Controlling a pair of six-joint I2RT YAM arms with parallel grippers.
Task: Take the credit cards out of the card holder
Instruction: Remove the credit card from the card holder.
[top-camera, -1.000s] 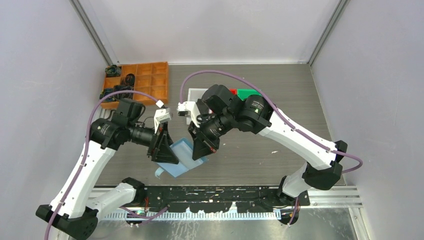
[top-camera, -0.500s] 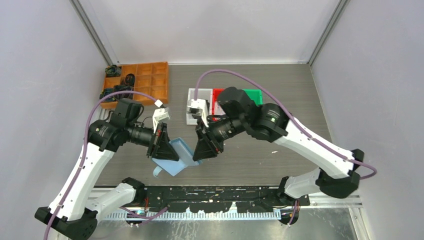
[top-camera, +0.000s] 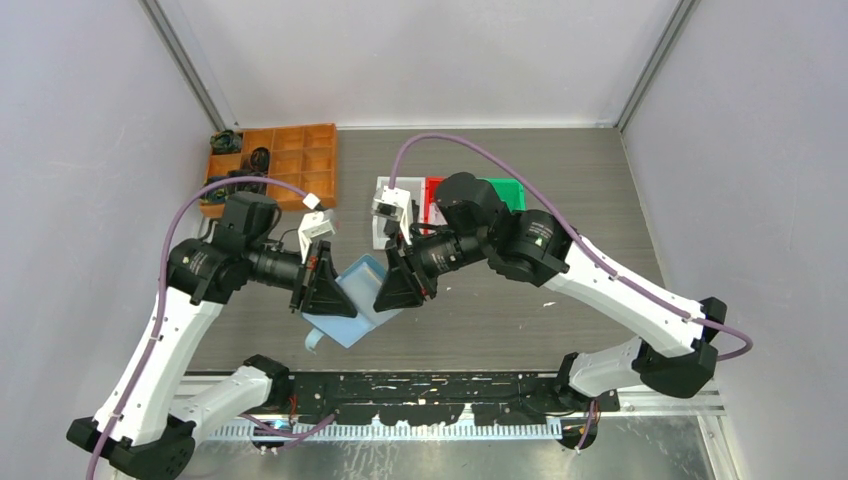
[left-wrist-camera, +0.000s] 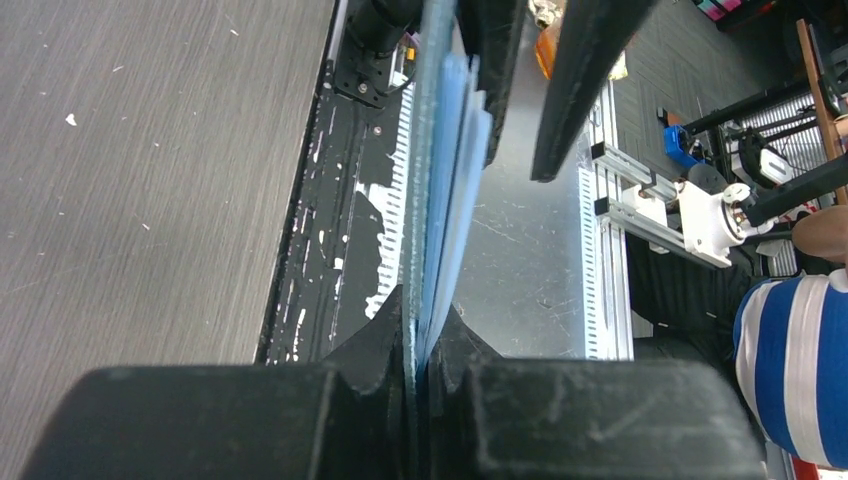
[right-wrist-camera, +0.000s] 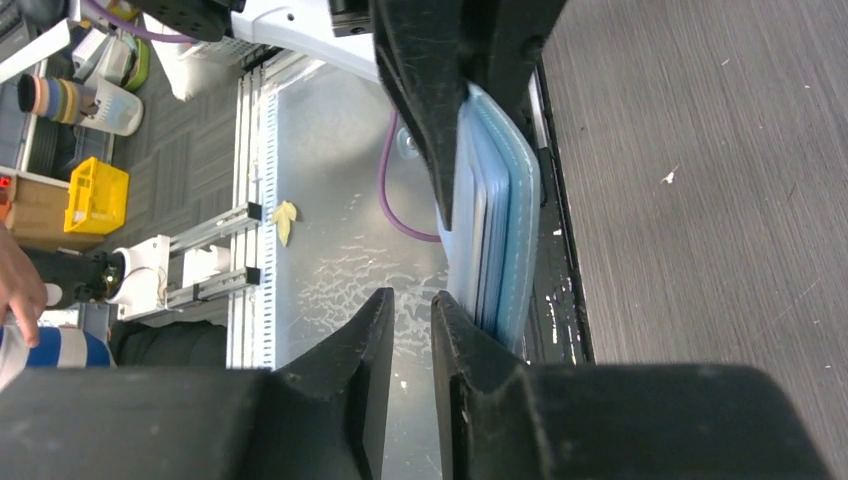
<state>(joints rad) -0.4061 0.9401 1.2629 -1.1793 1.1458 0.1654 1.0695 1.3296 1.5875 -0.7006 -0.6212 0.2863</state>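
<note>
1. The counter is grey wood-grain; both arms reach in over its near half.
2. You see an orange compartment tray at the far left corner.
3. White, red and green bins sit side by side at the far centre, partly hidden by the right arm.
4. The card holder is off the counter near its near edge, between the two end effectors. You see it edge-on in both wrist views.
5. The left end effector is clamped on the card holder's edge.
6. The right end effector stands at a narrow gap with nothing between its fingers. The card holder lies just beside one finger.
</note>
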